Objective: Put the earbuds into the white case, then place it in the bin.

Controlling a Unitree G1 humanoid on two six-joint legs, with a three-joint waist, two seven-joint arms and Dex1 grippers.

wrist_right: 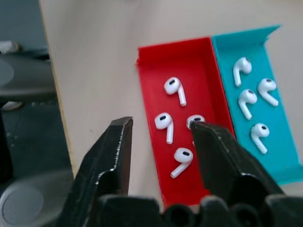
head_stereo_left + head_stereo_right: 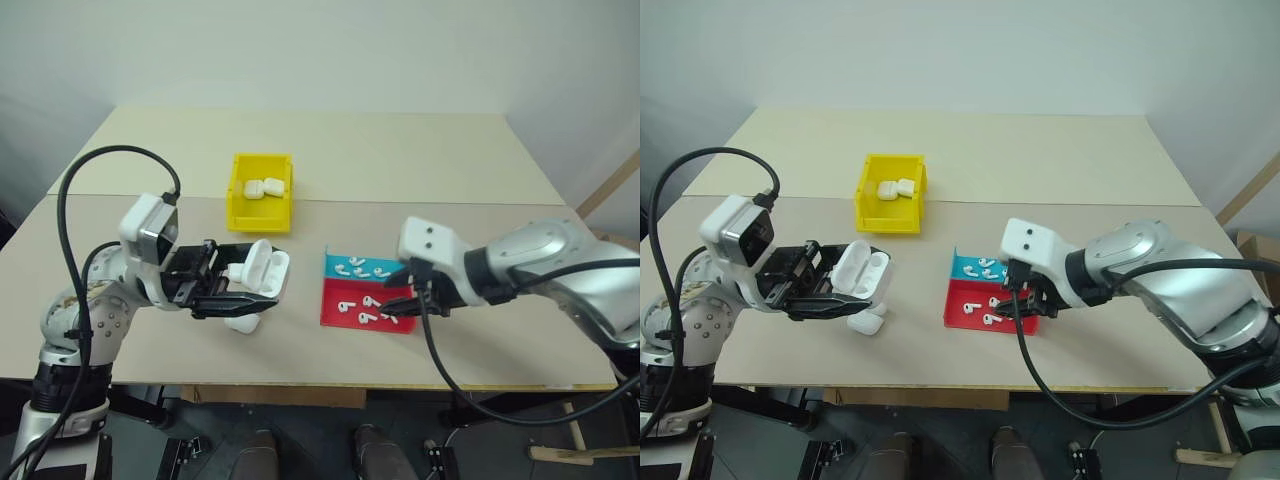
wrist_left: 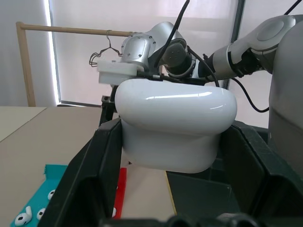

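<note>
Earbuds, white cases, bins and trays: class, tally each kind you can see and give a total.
Earbuds: 8
White cases: 5
Yellow bin: 1
Red-and-blue tray: 1
Total: 15

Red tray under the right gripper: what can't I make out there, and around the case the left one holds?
- Red tray: the right gripper's finger covers part of one earbud in the right wrist view.
- Open white case in the left gripper: its sockets are too small to read in the head views; the left wrist view shows its outer shell.
- Second case: partly hidden beneath the left gripper.
</note>
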